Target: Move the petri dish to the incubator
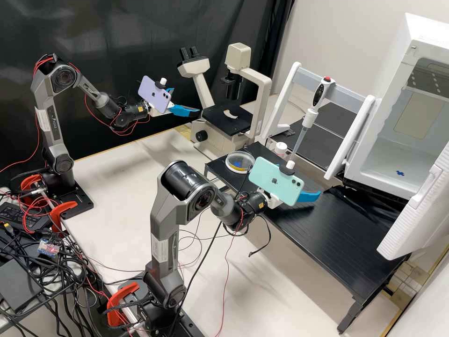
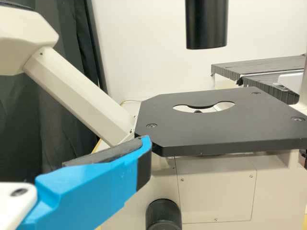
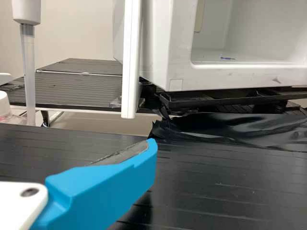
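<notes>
Petri dish (image 1: 241,163), one, sits at the black tabletop's (image 1: 327,234) left end, right of one microscope (image 1: 264,89). Left pincer (image 1: 188,100) and right pincer (image 1: 305,180), two, gape empty; one incubator (image 1: 394,89) stands right.

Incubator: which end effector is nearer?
Right. The right end effector is above the black platform before the incubator; the left end effector is farther off, near the microscope stage.

Both arms (image 1: 163,210) are dark grey: black joints (image 1: 180,180), red wires (image 1: 43,61), white labels (image 1: 160,251). Tools (image 1: 186,99) white, blue fingers (image 3: 105,191), dark pads (image 3: 123,155).
</notes>
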`<move>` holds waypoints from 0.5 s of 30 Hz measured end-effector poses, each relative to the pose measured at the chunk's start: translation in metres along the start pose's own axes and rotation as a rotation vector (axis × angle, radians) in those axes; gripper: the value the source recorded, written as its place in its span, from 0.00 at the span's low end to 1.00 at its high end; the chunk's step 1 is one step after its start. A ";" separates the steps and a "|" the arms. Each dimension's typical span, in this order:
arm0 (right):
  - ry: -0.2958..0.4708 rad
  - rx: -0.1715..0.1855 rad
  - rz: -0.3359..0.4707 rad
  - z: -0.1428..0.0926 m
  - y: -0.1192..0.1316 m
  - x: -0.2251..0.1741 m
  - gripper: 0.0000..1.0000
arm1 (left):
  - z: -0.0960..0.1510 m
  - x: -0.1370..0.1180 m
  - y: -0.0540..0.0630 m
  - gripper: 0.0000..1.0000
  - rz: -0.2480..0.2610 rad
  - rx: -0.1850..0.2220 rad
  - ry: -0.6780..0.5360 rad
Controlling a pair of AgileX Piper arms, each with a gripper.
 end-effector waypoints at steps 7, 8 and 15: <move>0.000 0.000 0.000 0.000 0.000 0.000 1.00 | 0.000 0.000 0.000 1.00 0.000 0.000 0.000; 0.000 0.000 0.000 0.000 0.000 0.000 1.00 | 0.000 0.000 0.000 1.00 0.000 0.000 0.000; 0.060 0.040 0.007 -0.014 0.006 -0.022 1.00 | 0.000 0.000 0.000 1.00 0.000 0.000 0.000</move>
